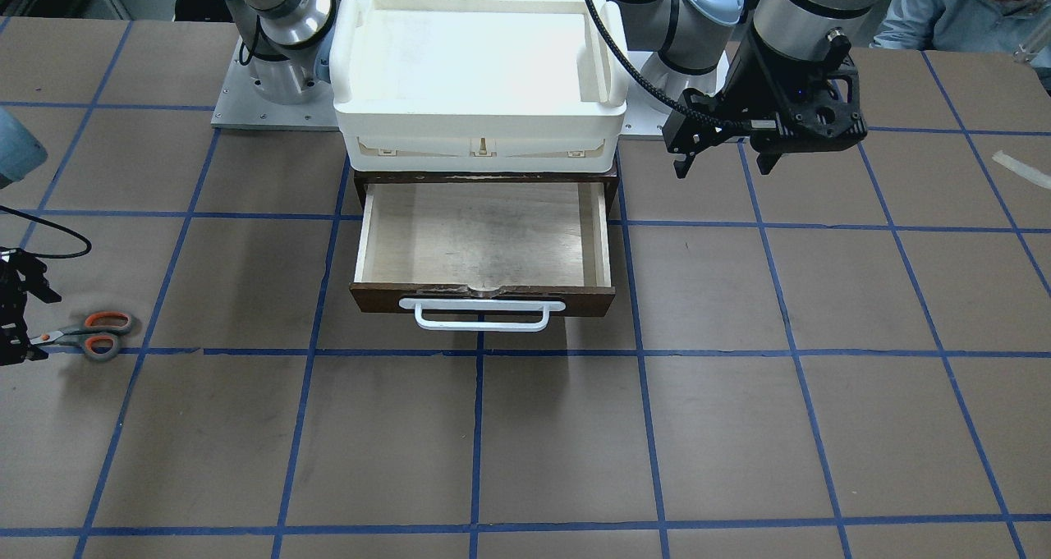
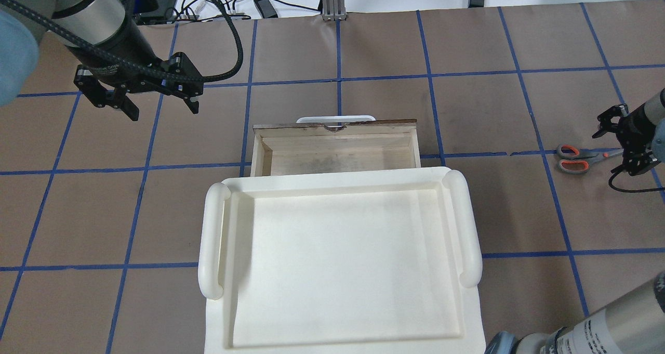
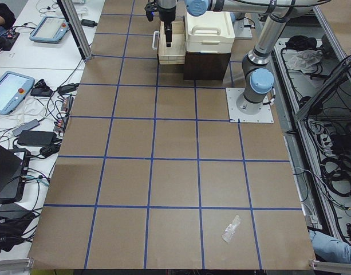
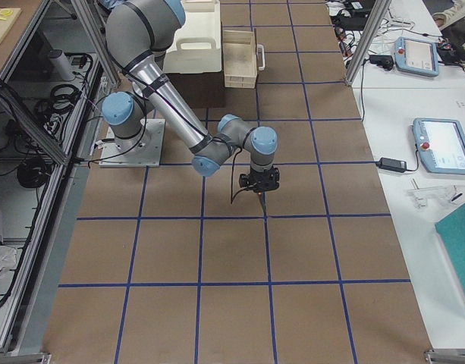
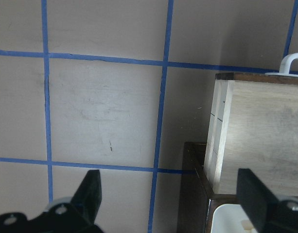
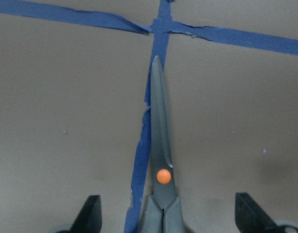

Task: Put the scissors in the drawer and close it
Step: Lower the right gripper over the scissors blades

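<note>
Brown paper gridded with blue tape covers the table (image 1: 739,428), and the scissors (image 2: 582,158) lie flat on it along a tape line, well apart from the pulled-out drawer (image 1: 378,296). The right gripper (image 2: 626,145) stands over their blades, fingers (image 6: 92,213) spread wide on either side, gripping nothing. The left gripper (image 1: 724,167) hovers beside the drawer, likewise wide apart and empty-handed.

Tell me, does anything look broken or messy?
Yes. The drawer has a chip in the middle of its dark front's top edge, above the handle. A crumpled scrap lies alone on the table. The scissors lie far from the drawer.
</note>
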`<control>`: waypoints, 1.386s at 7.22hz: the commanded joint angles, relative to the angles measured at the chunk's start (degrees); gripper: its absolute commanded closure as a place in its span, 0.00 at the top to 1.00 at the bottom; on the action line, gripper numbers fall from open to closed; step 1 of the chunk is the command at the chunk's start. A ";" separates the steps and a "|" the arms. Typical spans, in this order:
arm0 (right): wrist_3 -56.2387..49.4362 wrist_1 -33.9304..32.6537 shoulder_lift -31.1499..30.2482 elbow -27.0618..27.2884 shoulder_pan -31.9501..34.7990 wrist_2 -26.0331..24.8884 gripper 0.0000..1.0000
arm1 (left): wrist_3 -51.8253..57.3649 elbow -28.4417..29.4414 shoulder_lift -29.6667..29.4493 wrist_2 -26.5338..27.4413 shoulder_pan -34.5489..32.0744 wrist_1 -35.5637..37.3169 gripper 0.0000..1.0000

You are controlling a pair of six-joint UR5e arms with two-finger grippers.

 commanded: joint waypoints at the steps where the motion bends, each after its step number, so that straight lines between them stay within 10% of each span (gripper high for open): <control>1: 2.26 -0.89 0.84 -0.05 0.52 0.15 0.90 | 0.22 0.00 -0.09 0.00 0.00 2.97 1.00; 10: 2.35 0.17 0.84 -0.32 1.14 0.06 0.55 | 0.22 0.00 0.00 0.08 0.17 3.52 1.00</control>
